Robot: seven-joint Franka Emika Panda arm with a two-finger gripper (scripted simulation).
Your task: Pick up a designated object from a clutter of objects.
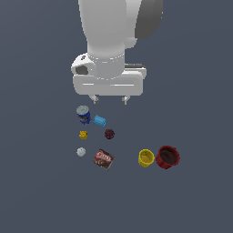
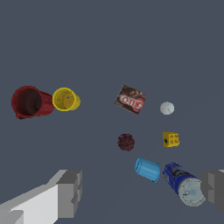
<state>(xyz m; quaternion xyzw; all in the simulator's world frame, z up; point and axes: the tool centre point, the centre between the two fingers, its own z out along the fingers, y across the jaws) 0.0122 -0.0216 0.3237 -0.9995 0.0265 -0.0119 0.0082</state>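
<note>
Dark-brown box (image 1: 103,159) lies flat just beside the white ball (image 1: 81,152); likely light, stiff card, best pinched across its short edges. Gripper (image 1: 109,98) spread, empty.

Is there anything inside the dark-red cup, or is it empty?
The dark-red cup stands upright with its mouth facing the wrist view; the interior looks dark and empty there. The exterior view shows the same dark hollow. The deepest part is shadowed, so something small there can't be ruled out.
</note>
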